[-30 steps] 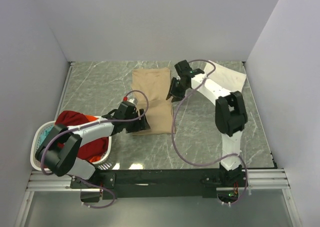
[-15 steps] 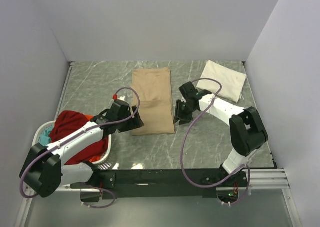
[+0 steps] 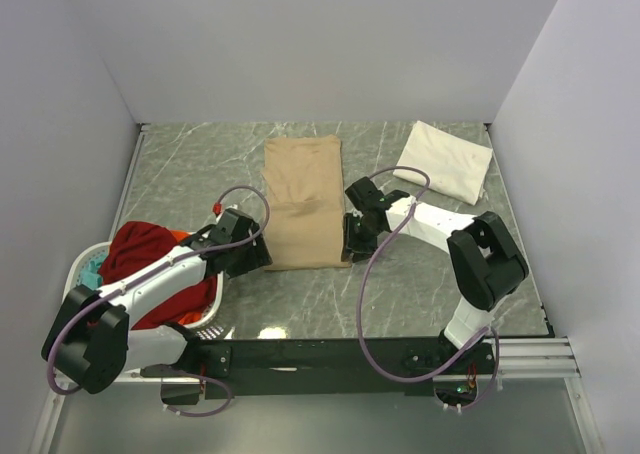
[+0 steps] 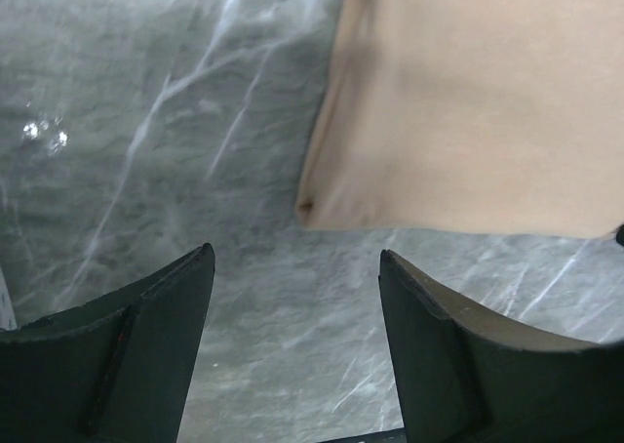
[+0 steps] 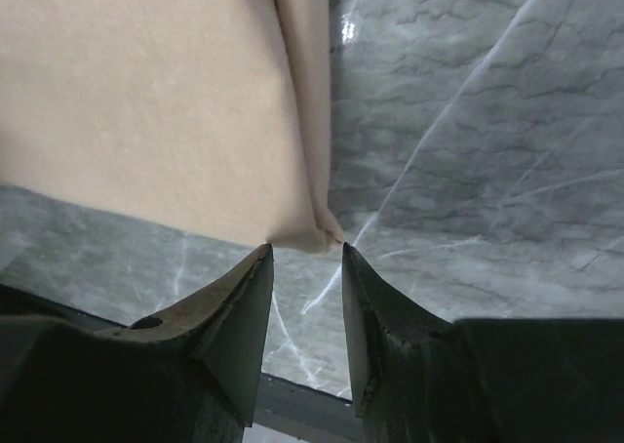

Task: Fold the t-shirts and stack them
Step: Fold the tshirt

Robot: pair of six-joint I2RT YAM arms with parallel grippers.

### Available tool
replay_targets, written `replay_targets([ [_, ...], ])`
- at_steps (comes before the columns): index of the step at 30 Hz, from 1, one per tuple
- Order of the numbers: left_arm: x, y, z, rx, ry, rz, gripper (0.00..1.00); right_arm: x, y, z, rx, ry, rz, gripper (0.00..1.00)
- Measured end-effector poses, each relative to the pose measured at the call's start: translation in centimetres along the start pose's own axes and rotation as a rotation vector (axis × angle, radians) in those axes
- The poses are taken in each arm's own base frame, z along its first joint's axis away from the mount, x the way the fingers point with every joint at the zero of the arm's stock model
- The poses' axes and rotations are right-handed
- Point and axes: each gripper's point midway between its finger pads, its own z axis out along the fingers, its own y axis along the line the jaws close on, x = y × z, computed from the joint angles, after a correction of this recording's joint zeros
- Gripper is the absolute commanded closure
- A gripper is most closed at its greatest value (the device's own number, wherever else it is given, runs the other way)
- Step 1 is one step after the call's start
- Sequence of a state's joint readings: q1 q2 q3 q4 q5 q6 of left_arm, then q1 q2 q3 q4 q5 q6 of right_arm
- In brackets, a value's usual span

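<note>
A tan t-shirt (image 3: 303,202) lies folded into a long strip in the middle of the table. A cream-white folded t-shirt (image 3: 445,160) lies at the back right. My left gripper (image 3: 262,256) is open just short of the strip's near left corner (image 4: 310,209); its midpoint in the wrist view (image 4: 295,258) is over bare table. My right gripper (image 3: 348,249) is open at the strip's near right corner (image 5: 310,236), with the corner just beyond its fingertips (image 5: 304,250). Red, orange and teal shirts (image 3: 150,259) fill the basket.
A white plastic laundry basket (image 3: 80,314) stands at the near left edge by the left arm's base. Grey walls close in the table on three sides. The table surface (image 3: 430,274) is grey marble.
The right gripper has drawn back along the tan strip toward its near end and come down to its near right corner. The strip now lies flat and straight.
</note>
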State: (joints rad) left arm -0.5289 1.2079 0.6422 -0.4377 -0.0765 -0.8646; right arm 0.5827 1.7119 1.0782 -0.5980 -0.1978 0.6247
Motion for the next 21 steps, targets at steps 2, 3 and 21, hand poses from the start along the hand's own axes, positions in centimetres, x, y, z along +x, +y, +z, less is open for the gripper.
replay_targets([
  [2, 0.3, 0.5, 0.1, -0.009, 0.006, -0.012, 0.27, 0.0, -0.2, 0.2, 0.009, -0.002, 0.001, 0.59],
  [3, 0.5, 0.6, 0.1, -0.009, 0.01, -0.017, 0.27, -0.1, -0.3, 0.3, 0.015, -0.001, 0.002, 0.6],
  [21, 1.3, 1.4, 1.1, -0.042, 0.049, -0.044, 0.42, 0.9, -0.6, 2.2, 0.002, 0.045, 0.017, 0.88],
])
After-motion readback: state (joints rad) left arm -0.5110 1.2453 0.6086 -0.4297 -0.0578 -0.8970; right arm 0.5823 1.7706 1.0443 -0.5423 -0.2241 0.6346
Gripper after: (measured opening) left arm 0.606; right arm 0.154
